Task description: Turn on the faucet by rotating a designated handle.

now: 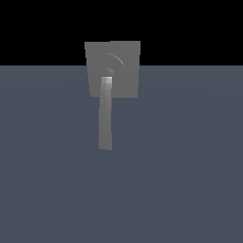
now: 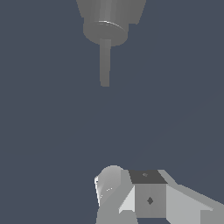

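The faucet (image 1: 124, 61) stood on the blue-gray tabletop (image 1: 190, 166), a matte gray square plate with raised concentric rings. From the middle of those rings the handle (image 1: 105, 118) ran out as one long, straight, narrow bar, longer than the plate's side, with a lighter squarish end (image 1: 107, 81) sitting at the ring centre. In the exterior view the bar pointed from the plate toward the near edge of the scene, leaning only slightly off straight.

No arm appeared in the exterior view. In the wrist view the faucet (image 2: 109, 17) and its handle (image 2: 104, 63) lay well apart from the gripper (image 2: 131, 197), with bare tabletop between them. Only part of the gripper's body showed at the edge of that picture, so whether the fingers were spread or closed could not be told; they held nothing that could be seen.

The handle looked rigid and smooth, a hard part that would swing about its pivot at the rings rather than bend. Judged from its shape, the free end farthest from the plate would give the most leverage, and a sideways push or a pinch across its narrow width there would likely turn it most easily. The smooth faces might let the fingers slip along the bar.
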`<action>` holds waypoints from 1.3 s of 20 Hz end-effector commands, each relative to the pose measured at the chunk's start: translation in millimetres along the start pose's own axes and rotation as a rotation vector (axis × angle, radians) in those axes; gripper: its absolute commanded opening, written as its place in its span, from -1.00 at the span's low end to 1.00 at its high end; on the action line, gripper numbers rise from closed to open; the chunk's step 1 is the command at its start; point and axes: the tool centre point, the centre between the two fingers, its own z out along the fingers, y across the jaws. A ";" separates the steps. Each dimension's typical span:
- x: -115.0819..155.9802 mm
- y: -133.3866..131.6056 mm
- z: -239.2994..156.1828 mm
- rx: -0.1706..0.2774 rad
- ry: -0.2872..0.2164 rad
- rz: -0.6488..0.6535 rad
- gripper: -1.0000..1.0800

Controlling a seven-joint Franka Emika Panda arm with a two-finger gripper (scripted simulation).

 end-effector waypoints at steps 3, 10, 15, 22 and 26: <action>0.6 1.0 -2.5 -0.031 0.015 -0.020 -1.00; 3.3 3.8 -14.0 -0.165 0.067 -0.106 -1.00; 6.4 4.8 -29.7 -0.329 0.113 -0.207 -1.00; 12.0 -2.3 -64.3 -0.664 0.149 -0.402 -1.00; 15.2 -13.4 -85.8 -0.873 0.132 -0.518 -1.00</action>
